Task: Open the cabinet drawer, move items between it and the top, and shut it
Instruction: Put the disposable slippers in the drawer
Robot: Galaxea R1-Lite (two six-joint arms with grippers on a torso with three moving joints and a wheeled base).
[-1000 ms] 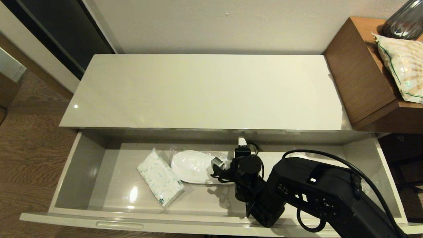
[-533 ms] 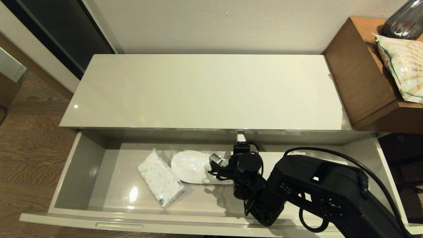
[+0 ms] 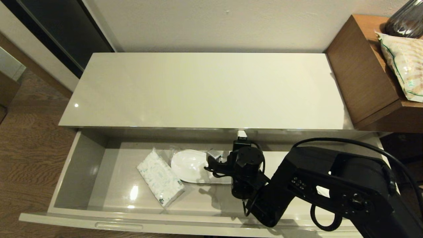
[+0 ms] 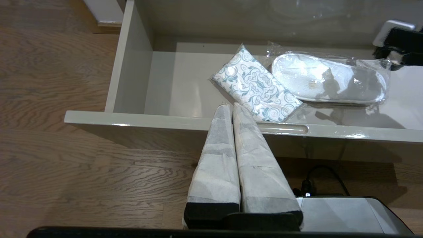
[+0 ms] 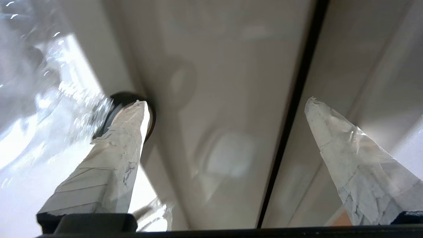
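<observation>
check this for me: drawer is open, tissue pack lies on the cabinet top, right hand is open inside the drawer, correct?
Not quite. The tissue pack lies inside the open drawer, beside a bagged slipper, as the head view shows. The cabinet top carries nothing. The right hand is open inside the drawer.

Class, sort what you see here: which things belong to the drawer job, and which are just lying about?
Job:
cabinet drawer, pulled open
tissue pack, in the drawer
black tape roll, by the right gripper, jaws open
cabinet top

Lying about:
bagged white slippers
wooden table
snack bag
</observation>
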